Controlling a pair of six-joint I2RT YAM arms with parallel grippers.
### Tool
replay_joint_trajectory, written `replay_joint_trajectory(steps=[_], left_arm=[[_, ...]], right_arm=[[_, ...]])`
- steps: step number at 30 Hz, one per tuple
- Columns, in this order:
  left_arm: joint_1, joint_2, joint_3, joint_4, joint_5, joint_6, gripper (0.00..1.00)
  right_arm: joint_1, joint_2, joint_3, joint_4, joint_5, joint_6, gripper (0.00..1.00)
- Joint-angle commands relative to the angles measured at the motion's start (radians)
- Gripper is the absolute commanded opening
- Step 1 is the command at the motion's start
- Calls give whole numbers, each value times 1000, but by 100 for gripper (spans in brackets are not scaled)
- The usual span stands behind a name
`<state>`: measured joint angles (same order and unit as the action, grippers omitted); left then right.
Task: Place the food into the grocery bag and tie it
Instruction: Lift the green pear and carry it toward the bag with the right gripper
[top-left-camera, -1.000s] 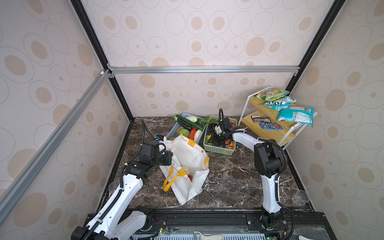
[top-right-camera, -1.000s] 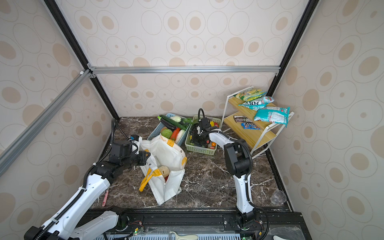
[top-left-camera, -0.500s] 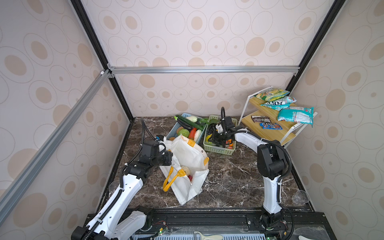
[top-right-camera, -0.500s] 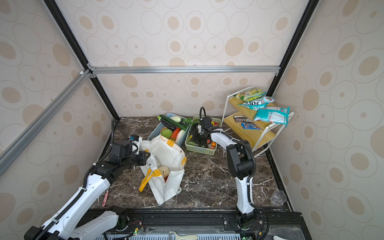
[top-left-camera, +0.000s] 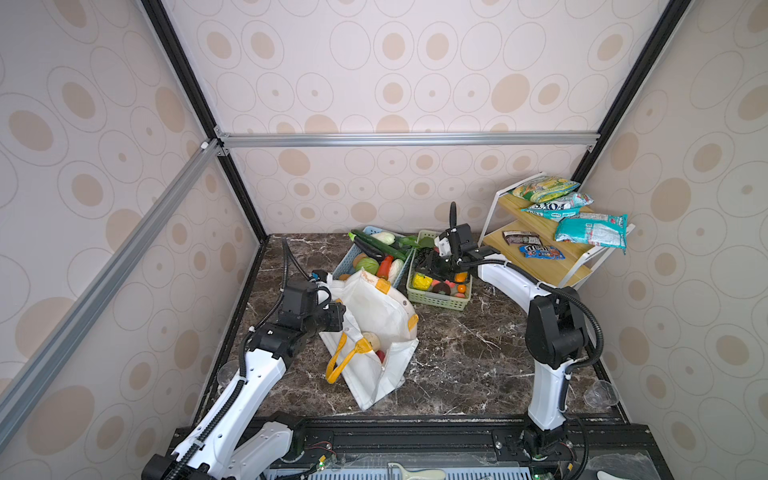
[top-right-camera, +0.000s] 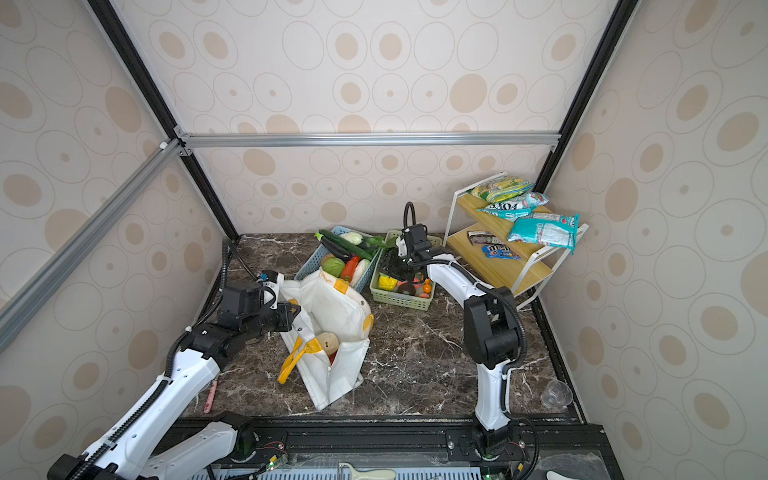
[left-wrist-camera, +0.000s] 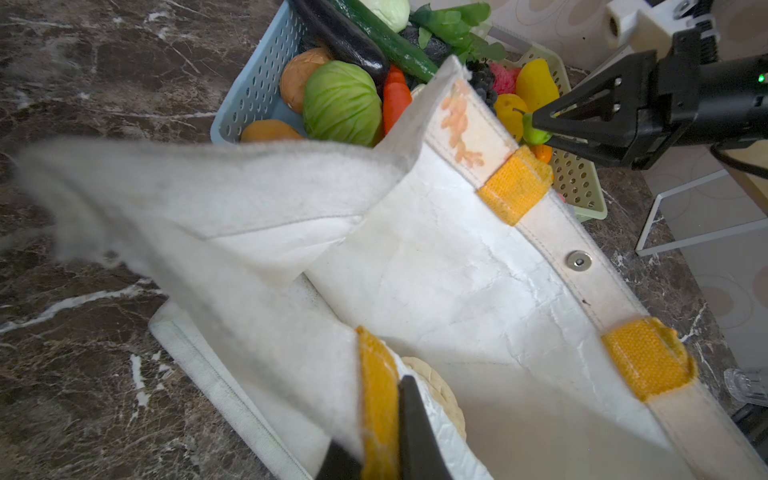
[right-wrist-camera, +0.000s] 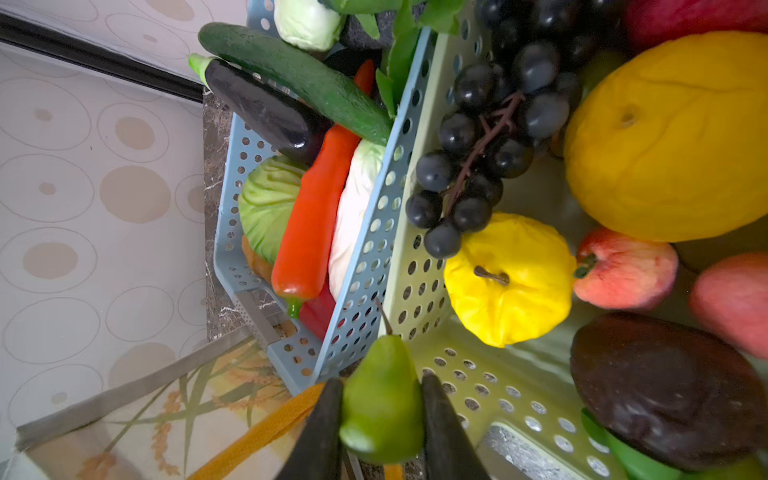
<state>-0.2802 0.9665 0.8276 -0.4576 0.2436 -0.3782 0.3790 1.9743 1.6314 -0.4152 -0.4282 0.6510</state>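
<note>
The right gripper (right-wrist-camera: 381, 388) has risen slightly from the green basket (top-left-camera: 438, 302) at the back edge of the desk (top-left-camera: 465, 345), its jaws part-closed round a pear (right-wrist-camera: 382, 419). The left gripper (left-wrist-camera: 374, 415), pinched shut, holds the mouth of the bag (top-left-camera: 374, 307) open mid-desk. The next move is likely to carry the pear over that mouth and release it.

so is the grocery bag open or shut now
open: left fingers pinch the grocery bag at its rim, holding the mouth apart; the snap button is unfastened, inside showing

Figure: my workplace, a laboratory robot test cell. Aluminium framing (top-left-camera: 407, 139) and wallpapered panels (top-left-camera: 374, 62) enclose the marble-patterned tabletop (top-left-camera: 457, 345). A wooden snack shelf (top-left-camera: 552, 270) occupies the tabletop's far right corner.
</note>
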Motion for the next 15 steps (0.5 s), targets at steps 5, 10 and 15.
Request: replay_joint_trajectory(steps=[5,10,15], left_arm=[[2,-20,11,31,-4,-2,0],[2,-17,13,34,-3,-5,0],[1,-21,11,36,-2,-6,0]], right_arm=[[-6,-92,2,-11,-12,7,28],[-2,-144,0,-14,-21,4,28],[10,-189,0,-19,-29,-11,29]])
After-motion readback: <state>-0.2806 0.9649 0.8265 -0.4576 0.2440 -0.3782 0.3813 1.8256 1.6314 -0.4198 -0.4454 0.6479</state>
